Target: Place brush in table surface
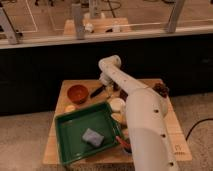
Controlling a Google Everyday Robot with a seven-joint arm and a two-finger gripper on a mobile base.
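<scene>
The brush [97,91] is a slim black-handled tool lying at a slant on the table surface [172,127], just right of an orange bowl. My white arm rises from the near right, bends at an elbow over the table's far edge and comes down to the gripper [111,85]. The gripper hangs at the brush's right end, close above the tabletop. Its jaws stand open, and the brush looks to be resting on the wood rather than lifted. The arm hides much of the table's right half.
An orange bowl [76,93] sits at the far left. A green tray [65,125] with a grey-blue sponge [92,136] fills the near left. A white cup [117,104], a red-orange utensil [122,143] and a dark object [161,90] lie around the arm.
</scene>
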